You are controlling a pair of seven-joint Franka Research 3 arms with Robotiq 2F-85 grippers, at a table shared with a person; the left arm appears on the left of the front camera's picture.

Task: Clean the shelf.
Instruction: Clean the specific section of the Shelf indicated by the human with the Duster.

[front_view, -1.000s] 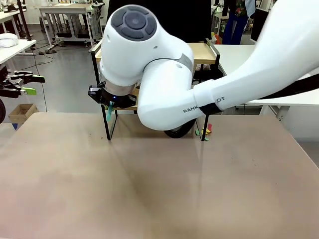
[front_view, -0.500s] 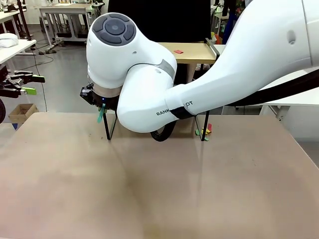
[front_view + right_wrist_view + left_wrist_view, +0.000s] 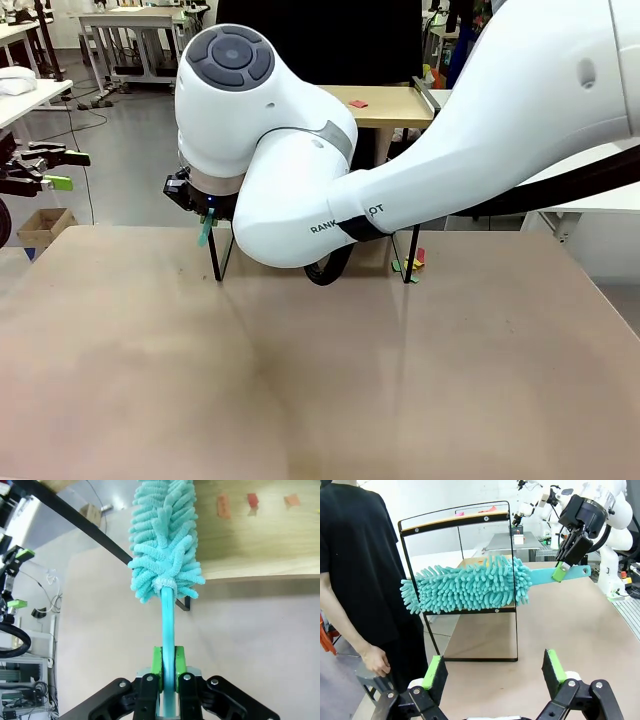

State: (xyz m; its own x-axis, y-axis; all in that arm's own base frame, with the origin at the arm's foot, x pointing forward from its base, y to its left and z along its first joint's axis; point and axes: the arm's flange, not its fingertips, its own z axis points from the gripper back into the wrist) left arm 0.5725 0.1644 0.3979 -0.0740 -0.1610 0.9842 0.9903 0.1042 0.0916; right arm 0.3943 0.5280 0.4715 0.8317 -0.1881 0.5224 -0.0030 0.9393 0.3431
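The shelf (image 3: 390, 105) stands at the table's far side; its black frame and two wooden boards show well in the left wrist view (image 3: 455, 521). A teal fluffy duster (image 3: 470, 587) lies along the lower board, and its head sticks out past the frame's far end. My right gripper (image 3: 205, 215) is shut on the duster's flat handle (image 3: 167, 630), just outside the shelf's left legs. Small coloured scraps (image 3: 252, 501) lie on the lower board (image 3: 260, 540), and a red one (image 3: 357, 103) lies on the top board. My left gripper (image 3: 62, 170) hangs open off the table's left.
A person in black (image 3: 355, 570) stands behind the shelf, one hand (image 3: 375, 660) hanging low. A few coloured scraps (image 3: 410, 264) lie on the brown table (image 3: 320, 380) by the shelf's right leg. White tables and other equipment stand behind.
My right arm swung left with the duster, uncovering the shelf's top board, then held almost still. The left gripper has not moved.
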